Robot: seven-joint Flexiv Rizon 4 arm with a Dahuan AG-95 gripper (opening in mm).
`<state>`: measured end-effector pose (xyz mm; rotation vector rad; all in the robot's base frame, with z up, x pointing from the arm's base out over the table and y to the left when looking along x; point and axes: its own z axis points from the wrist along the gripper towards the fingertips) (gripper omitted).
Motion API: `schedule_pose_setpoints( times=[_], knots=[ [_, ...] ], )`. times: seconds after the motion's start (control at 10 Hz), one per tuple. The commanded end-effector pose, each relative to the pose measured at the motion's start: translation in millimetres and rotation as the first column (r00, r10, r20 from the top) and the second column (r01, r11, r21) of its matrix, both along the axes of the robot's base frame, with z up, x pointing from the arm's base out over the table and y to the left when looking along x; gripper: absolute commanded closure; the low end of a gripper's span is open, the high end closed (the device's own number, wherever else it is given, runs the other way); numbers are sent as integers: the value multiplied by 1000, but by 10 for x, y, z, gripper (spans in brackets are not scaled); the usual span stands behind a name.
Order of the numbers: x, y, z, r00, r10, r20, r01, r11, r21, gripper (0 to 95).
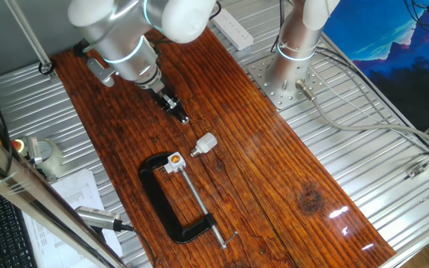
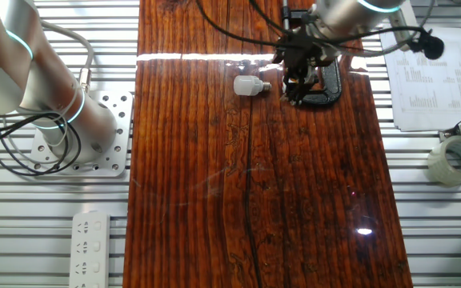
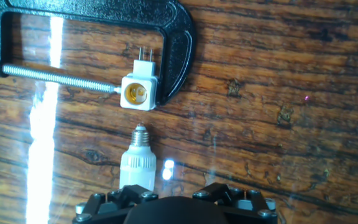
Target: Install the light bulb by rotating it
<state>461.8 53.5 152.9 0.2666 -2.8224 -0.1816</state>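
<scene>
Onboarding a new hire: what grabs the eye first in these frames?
The big black C-clamp lying on the dark wooden table, pinning a small white socket block with an orange centre. Just beside it lies the light bulb, screw base pointing toward the socket but not touching. The gripper hangs above the table near the bulb, holding nothing.

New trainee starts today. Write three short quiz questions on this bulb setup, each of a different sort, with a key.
1. True or false: the light bulb is already screwed into the socket block.
2. What holds the socket block in place? A) the black C-clamp B) a roll of tape C) the gripper
3. Fill in: on the wooden table, the bulb lies on its side with its screw base pointing toward the ____.

Key
1. False: the bulb lies loose on the table, apart from the socket.
2. A: the clamp's screw presses the block against its frame.
3. Socket block.
</scene>
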Motion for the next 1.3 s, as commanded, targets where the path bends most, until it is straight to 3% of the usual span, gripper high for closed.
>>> schedule_pose_setpoints(
  times=[0.1,0.3,0.4,0.6,0.8,0.9,1.0,1.3],
  knots=[
    [-11,-2,-2,1000,-14,-9,14,1000,-6,190],
    [-11,-2,-2,1000,2,-2,-2,1000,-1,190],
    [-11,-2,-2,999,13,37,-13,1000,13,190],
    [-11,-2,-2,1000,-15,26,15,1000,-12,190],
    [-11,-2,-2,999,-21,28,21,1000,-7,190],
    [-11,-2,-2,999,-30,12,30,999,-10,190],
    [-56,24,-10,999,-37,16,37,999,-13,190],
    [-451,231,-180,995,-48,91,48,999,-8,190]
  ],
)
